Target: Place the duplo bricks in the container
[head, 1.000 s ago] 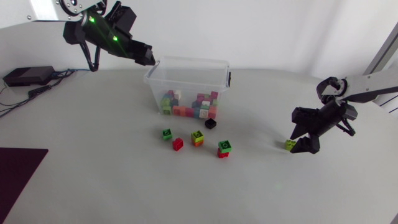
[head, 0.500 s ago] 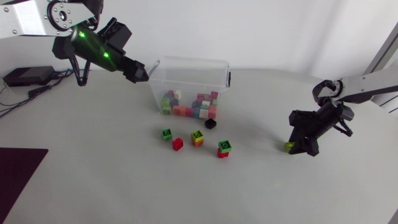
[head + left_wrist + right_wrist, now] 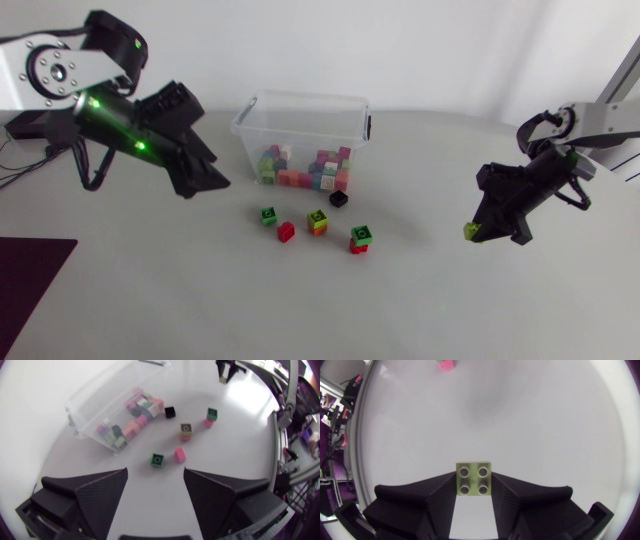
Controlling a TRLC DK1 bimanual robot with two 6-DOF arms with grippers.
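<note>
A clear plastic container (image 3: 252, 110) at the back middle holds several coloured bricks. In front of it on the table lie a black brick (image 3: 339, 199), a green brick (image 3: 268, 215), a red brick (image 3: 286, 232), a yellow-green one on orange (image 3: 318, 221) and a green one on red (image 3: 361, 238). My right gripper (image 3: 485, 228) at the right is shut on a lime brick (image 3: 468, 232); the right wrist view shows the lime brick (image 3: 473, 479) pinched between both fingers. My left gripper (image 3: 212, 178) hangs open left of the container, above the table, with the green brick (image 3: 157, 460) ahead of it.
A dark mat (image 3: 25, 285) lies at the front left corner. A black box with cables (image 3: 15, 130) sits at the far left. Bare table stretches between the loose bricks and my right gripper.
My right gripper has shut on the lime brick and shifted slightly right. My left arm swung away from the container's rim, down and to the left, staying open.
</note>
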